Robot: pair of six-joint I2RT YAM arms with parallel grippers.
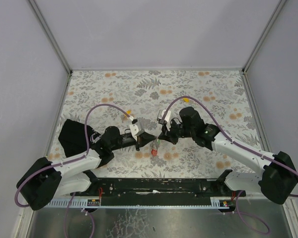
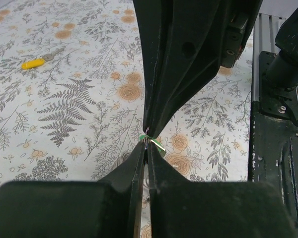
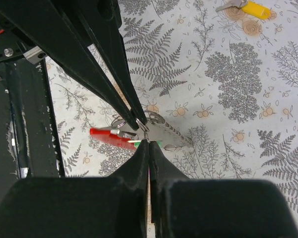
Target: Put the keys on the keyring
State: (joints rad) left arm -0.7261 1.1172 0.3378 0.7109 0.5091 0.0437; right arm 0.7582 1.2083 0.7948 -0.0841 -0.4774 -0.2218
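Left fingers (image 2: 129, 173) and right fingers (image 3: 136, 163) pressed together, tips meeting at green key (image 3: 153, 144) and red keyring (image 3: 109, 138), over middle of worktop, hold unclear

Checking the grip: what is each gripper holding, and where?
The left gripper and right gripper are shut, tips meeting at the green key, beside the keyring. Which pinches the key and which the ring cannot be told.

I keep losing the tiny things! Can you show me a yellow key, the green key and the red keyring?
yellow key (image 2: 32, 63), left wrist view, on its yellow plastic cap.
green key (image 2: 158, 145), left wrist view, on its green cap.
red keyring (image 3: 109, 138), right wrist view, on the red part.
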